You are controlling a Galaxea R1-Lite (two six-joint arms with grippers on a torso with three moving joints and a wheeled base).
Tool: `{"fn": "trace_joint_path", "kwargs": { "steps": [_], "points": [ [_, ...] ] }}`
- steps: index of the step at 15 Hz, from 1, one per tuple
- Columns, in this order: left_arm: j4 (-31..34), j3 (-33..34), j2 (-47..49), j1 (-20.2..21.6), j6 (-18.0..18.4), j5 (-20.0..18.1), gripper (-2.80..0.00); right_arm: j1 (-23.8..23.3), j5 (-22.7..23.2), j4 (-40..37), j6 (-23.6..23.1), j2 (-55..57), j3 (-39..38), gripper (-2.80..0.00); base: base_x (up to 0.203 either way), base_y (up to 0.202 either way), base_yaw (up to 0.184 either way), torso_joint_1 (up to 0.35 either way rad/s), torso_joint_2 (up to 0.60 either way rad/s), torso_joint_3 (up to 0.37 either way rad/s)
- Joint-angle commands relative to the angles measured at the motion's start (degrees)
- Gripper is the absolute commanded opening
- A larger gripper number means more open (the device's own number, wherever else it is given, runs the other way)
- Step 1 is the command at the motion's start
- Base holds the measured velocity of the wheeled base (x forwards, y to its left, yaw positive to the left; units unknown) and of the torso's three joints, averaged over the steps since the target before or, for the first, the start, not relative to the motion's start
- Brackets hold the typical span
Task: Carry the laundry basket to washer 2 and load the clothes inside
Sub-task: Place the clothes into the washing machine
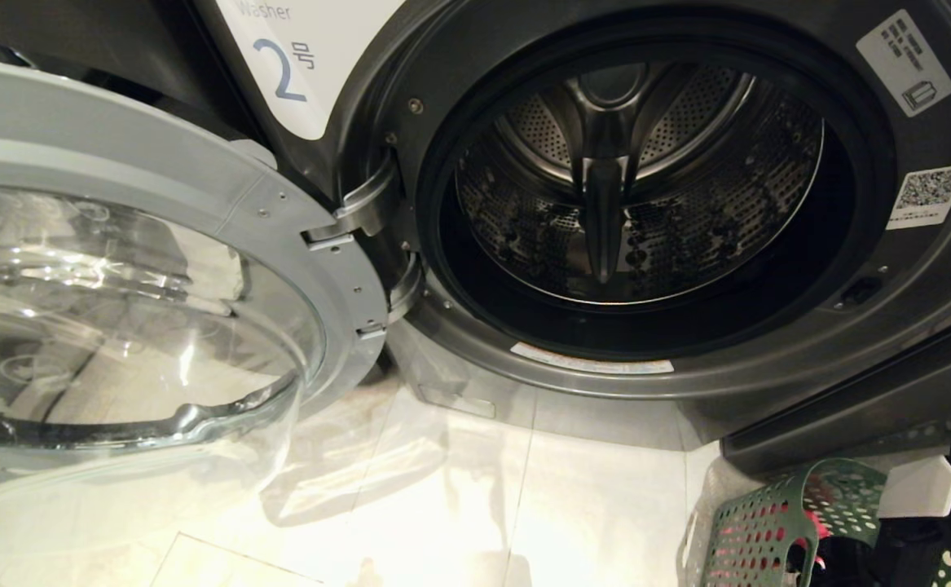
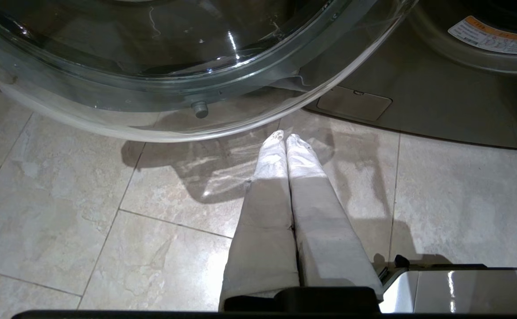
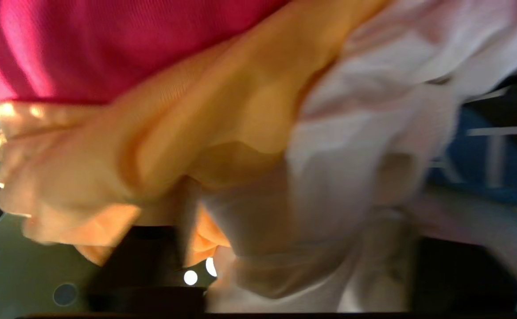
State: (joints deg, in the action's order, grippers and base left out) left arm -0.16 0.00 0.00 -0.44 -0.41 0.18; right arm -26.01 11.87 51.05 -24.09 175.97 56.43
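In the laundry basket (image 1: 756,530) — my right claw among the clothes (image 3: 223,133), grip unclear | left claw (image 2: 285,146) pressed together | washer 2 (image 1: 638,196) open.

A laundromat: numbered front-loading washer 2 (image 1: 630,204), door open, on a tiled floor (image 1: 483,489).

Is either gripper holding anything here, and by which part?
Left gripper: shut, empty, over floor tiles. Right gripper is buried in the soft pink, yellow-orange and white clothes inside the dark-green perforated plastic laundry basket; whether it grips them cannot be told.
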Motion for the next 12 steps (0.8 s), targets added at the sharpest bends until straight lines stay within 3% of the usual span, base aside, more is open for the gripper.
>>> {"fn": "trace_joint_path", "kwargs": {
  "steps": [1,7,12],
  "points": [
    [0.0,0.1,0.1,0.0,0.0,0.0,-2.80,0.3,0.2,-0.2,-0.2,0.0,0.6,-2.80,0.000,0.000,0.000,0.000,0.00,0.000],
    [0.0,0.1,0.1,0.0,0.0,0.0,-2.80,-0.4,0.1,-4.6,0.5,-5.5,-2.7,-2.80,0.000,0.000,0.000,0.000,0.00,0.000],
    [0.0,0.1,0.1,0.0,0.0,0.0,-2.80,-3.9,0.3,-11.6,0.2,-22.9,-17.3,-2.80,0.000,0.000,0.000,0.000,0.00,0.000]
  ]
}}
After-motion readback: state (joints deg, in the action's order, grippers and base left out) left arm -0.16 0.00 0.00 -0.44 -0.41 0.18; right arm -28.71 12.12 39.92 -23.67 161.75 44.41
